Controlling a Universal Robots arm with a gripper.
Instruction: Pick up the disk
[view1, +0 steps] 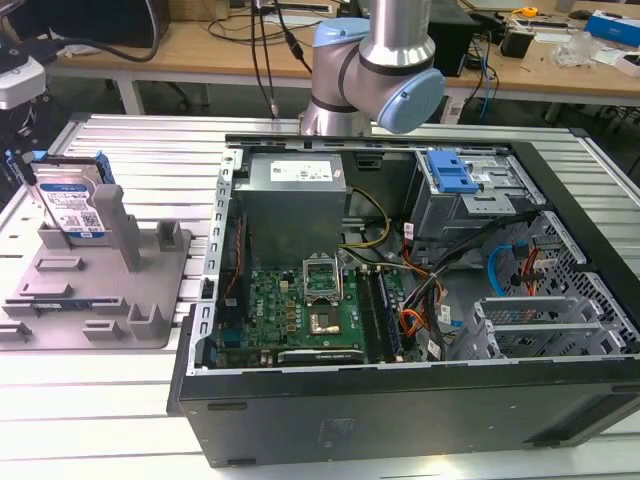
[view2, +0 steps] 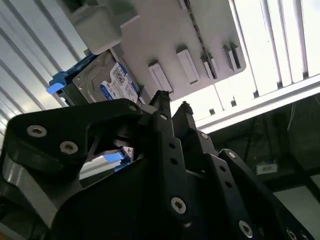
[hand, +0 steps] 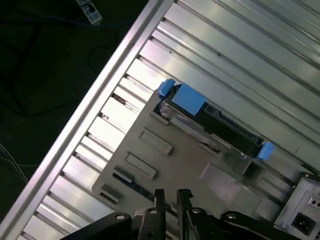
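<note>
Gripper (hand: 170, 194), fingers nearly pressed together and empty, hangs over the grey fixture (hand: 185, 160); the disk (hand: 220, 127) stands on edge at its corner, likely stiff, heavyish and slick, best taken by the flat faces.

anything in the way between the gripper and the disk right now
Nothing visible lies between them. In the first wrist view the gripper hangs over the grey fixture, with open air across to the disk standing on edge in its slot. In the exterior view an upright post stands close by the disk's labelled face.
</note>
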